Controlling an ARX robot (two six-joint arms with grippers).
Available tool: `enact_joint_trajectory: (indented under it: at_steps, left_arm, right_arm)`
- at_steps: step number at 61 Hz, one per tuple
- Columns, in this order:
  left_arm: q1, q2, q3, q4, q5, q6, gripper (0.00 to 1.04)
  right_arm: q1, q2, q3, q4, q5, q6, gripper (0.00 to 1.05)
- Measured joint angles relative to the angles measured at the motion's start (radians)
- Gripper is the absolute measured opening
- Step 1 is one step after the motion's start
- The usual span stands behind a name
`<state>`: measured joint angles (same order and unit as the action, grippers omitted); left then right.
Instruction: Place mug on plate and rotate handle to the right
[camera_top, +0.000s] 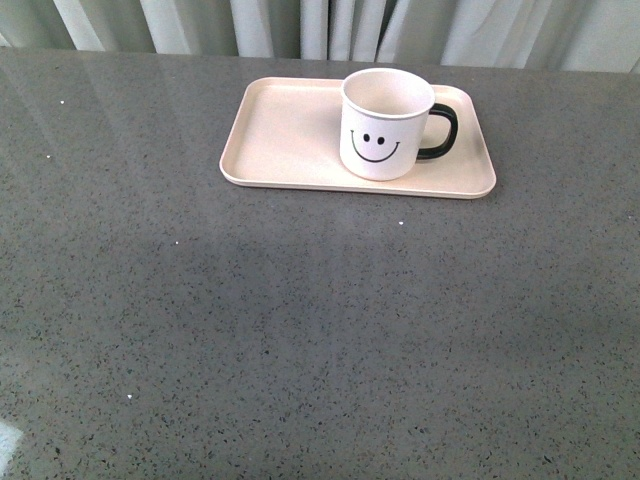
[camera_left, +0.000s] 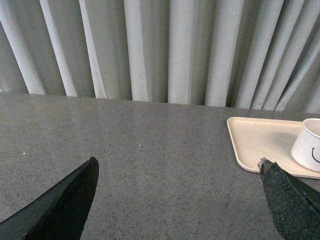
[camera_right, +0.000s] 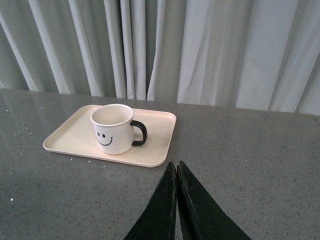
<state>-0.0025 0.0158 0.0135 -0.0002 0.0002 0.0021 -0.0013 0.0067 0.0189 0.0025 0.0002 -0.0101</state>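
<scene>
Standing upright on the right half of the plate (camera_top: 280, 130), the mug (camera_top: 385, 125) already has its handle (camera_top: 445, 131) pointing right, with both arms well back: the left tool (camera_left: 177, 200) is spread wide over bare tabletop (camera_top: 300, 330), and the right tool (camera_right: 177, 172) is pressed together and holds nothing. I judge the mug rigid, glazed and fairly slippery, moderately heavy and likely to chip if knocked. If any correction were needed, pinching the rim wall opposite the handle, or the handle loop itself, looks safest, while the light plate could slide.
</scene>
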Motion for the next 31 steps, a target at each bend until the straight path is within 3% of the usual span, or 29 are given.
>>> enact_joint_trajectory:
  at_steps: [9,31]
  left_arm:
    - [0.000,0.000,0.000,0.000,0.000,0.000,0.96]
    - [0.000,0.000,0.000,0.000,0.000,0.000,0.96]
  right_arm:
    - [0.000,-0.001,0.000,0.000,0.000,0.000,0.33]
    - [0.000,-0.001,0.000,-0.001,0.000,0.000,0.90]
